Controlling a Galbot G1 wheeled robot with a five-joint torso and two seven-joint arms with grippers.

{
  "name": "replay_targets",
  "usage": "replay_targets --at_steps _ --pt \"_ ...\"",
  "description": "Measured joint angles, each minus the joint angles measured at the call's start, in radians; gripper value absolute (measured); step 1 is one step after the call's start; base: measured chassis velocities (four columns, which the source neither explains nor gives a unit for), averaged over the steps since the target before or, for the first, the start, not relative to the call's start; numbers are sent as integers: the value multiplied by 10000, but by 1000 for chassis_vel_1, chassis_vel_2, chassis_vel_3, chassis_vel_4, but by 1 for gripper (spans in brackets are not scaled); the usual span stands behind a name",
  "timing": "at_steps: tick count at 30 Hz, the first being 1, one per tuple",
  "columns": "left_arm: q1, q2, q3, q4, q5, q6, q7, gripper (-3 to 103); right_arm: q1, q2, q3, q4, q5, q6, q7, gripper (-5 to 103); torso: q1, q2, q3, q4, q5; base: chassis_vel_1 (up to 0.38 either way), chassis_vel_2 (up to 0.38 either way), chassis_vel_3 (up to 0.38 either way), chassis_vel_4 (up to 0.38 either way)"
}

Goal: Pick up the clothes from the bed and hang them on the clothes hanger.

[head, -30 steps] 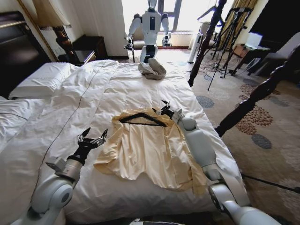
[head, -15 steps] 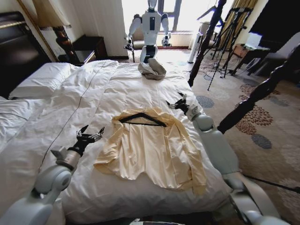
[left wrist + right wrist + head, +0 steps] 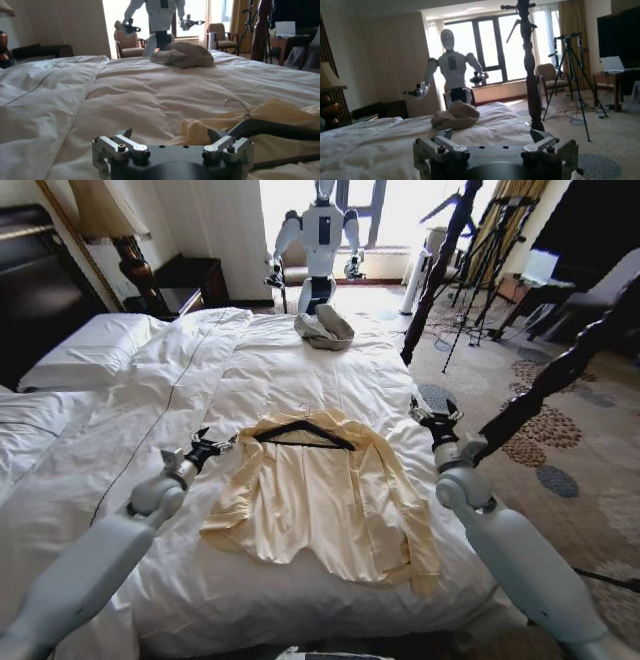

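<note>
Clothes: the pale cream-yellow long-sleeved top (image 3: 325, 495) lay spread flat on the bed, nearer the foot-side edge closest to the robot and towards the right edge; the fabric was thin, soft and softly creased, one sleeve trailing down to the near right corner.
Clothes hanger: the thin black triangular hanger (image 3: 303, 436) lay on the collar end of the top, its small wire hook pointing towards the far side of the bed.
Bed: the white quilted duvet (image 3: 250, 370) was puffy and wrinkled, with a dark seam line running along it; white pillows sat at the left edge and dark turned wooden posts stood along the right edge.
Left gripper: it (image 3: 213, 447) hovered low over the duvet just beside the top's left shoulder, fingers spread apart and holding nothing.
Right gripper: it (image 3: 436, 415) was at the bed's right edge, beside the post and apart from the top, fingers spread and empty.
Cloth bundle: a grey-beige crumpled heap (image 3: 324, 328) rested near the far edge.
Open room: bare duvet stretched between the top and the bundle.
Writing: none could be read.
</note>
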Motion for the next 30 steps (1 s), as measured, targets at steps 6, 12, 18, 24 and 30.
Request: replay_targets --at_steps 6,12,18,24,30 --pt "-1638 -309 1456 1275 31 -128 67 100 -862 618 600 95 -1593 433 -1804 100 -2 0 0 -10 3 0 0 0 0" --pt "-2948 -741 2521 2820 105 -224 313 100 -758 941 664 42 -2039 485 -2167 100 0 0 1 1 -2 0 0 0 0" --pt "-3322 -818 2975 3436 -279 156 690 100 -758 956 669 -197 -2130 444 -2198 100 -1 0 1 -4 4 0 0 0 0" --pt "-3633 -759 3261 3945 -651 641 1011 97 -894 898 634 -440 -2252 420 -2379 100 -1 0 0 2 -1 0 0 0 0" --pt "-4229 -952 3699 4749 -599 750 1087 89 -888 833 594 -563 -2306 457 -2430 100 -1 0 1 -5 3 0 0 0 0"
